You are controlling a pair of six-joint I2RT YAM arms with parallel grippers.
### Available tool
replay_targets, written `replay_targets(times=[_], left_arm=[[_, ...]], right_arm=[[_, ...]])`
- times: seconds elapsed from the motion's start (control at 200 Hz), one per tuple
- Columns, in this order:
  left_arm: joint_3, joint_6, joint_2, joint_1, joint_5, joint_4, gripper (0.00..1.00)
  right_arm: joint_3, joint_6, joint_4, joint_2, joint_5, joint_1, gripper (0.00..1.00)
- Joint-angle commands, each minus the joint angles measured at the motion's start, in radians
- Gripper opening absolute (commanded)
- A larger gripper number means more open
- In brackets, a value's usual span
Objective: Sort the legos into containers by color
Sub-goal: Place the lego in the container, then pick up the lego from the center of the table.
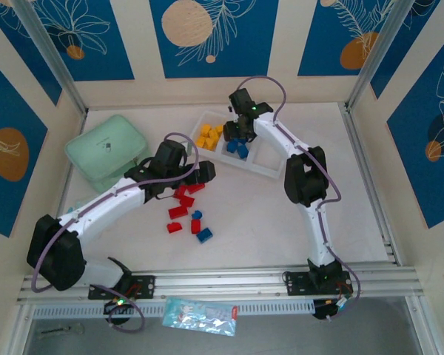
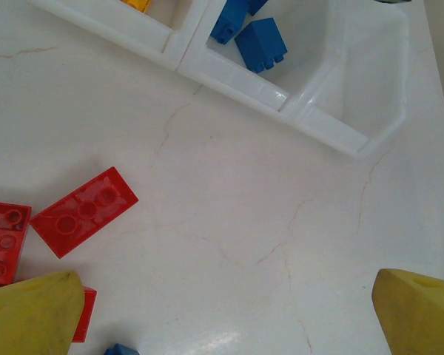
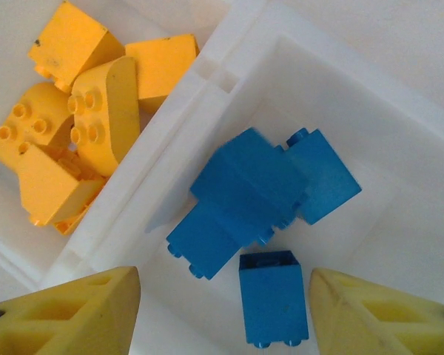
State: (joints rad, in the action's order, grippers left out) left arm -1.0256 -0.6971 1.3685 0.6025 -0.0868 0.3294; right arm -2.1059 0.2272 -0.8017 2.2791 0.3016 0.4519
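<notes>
The long white tray (image 1: 270, 174) lies at the back centre. Yellow legos (image 1: 209, 135) fill its left compartment, blue legos (image 1: 237, 146) the middle one, and the right compartment (image 1: 264, 158) holds nothing. My right gripper (image 3: 226, 310) hangs open over the blue compartment, with a blue brick (image 3: 274, 297) lying loose between its fingers. Yellow legos (image 3: 81, 118) show beside them. Red legos (image 1: 182, 203) and two blue legos (image 1: 204, 235) are scattered mid-table. My left gripper (image 2: 226, 318) is open over bare table, right of a flat red brick (image 2: 83, 211).
A mint-green rounded case (image 1: 107, 151) sits at the back left. A printed plastic packet (image 1: 200, 316) lies on the front rail between the arm bases. Metal frame posts and walls close in both sides of the table.
</notes>
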Motion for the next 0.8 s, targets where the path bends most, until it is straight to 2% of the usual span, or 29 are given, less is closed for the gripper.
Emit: replay_targets(times=[0.0, 0.175, 0.42, 0.64, 0.795], left_arm=[[-0.022, 0.027, -0.024, -0.015, -0.021, 0.007, 0.99], [0.016, 0.026, -0.086, -0.022, -0.007, 0.028, 0.99], [0.102, 0.017, -0.200, -0.026, 0.008, 0.085, 0.99], [0.179, -0.006, -0.316, -0.026, 0.047, 0.178, 0.99], [0.221, -0.026, -0.387, -0.028, 0.070, 0.229, 0.99]], right_arm=[[0.079, -0.008, -0.008, -0.133, 0.004, 0.034, 0.63], [0.347, 0.030, 0.078, -0.326, -0.005, 0.098, 0.65], [0.626, 0.114, 0.118, -0.517, -0.077, 0.199, 0.68], [0.799, 0.189, 0.156, -0.583, -0.111, 0.344, 0.72], [0.845, 0.233, 0.179, -0.579, -0.123, 0.429, 0.75]])
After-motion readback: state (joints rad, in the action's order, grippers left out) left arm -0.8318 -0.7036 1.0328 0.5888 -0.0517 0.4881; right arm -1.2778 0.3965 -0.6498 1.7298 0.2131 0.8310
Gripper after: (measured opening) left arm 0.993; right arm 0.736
